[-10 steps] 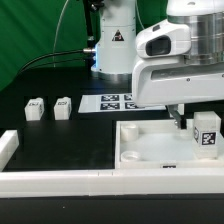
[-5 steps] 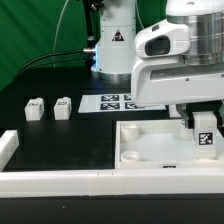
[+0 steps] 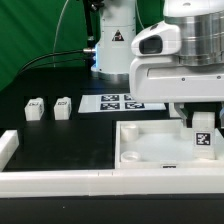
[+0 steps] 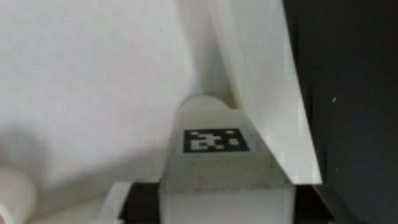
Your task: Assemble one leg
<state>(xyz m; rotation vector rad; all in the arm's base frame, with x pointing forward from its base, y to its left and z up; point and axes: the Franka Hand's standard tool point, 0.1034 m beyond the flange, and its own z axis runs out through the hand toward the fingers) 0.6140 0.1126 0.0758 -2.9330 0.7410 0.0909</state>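
Backdrop: green curtain behind a black table point(image 3: 60, 135), seen in the exterior view.
Panel: we see the large white panel point(image 3: 150, 148) at the exterior view's right, near the front.
Leg in hand: the gripper point(image 3: 201, 122) is clamped on the leg point(image 3: 203, 136), low over the panel's corner at that view's right.
Spare legs: two legs point(image 3: 49, 107) stand close together, at the left.
Marker board: the marker board point(image 3: 118, 102) lies behind the panel.
Wrist view: the leg's tag point(image 4: 217, 141) sits close against the raised rim point(image 4: 249, 70).
Advice: we judge that we should keep the leg upright, centre it over the hole, press and twist gently.
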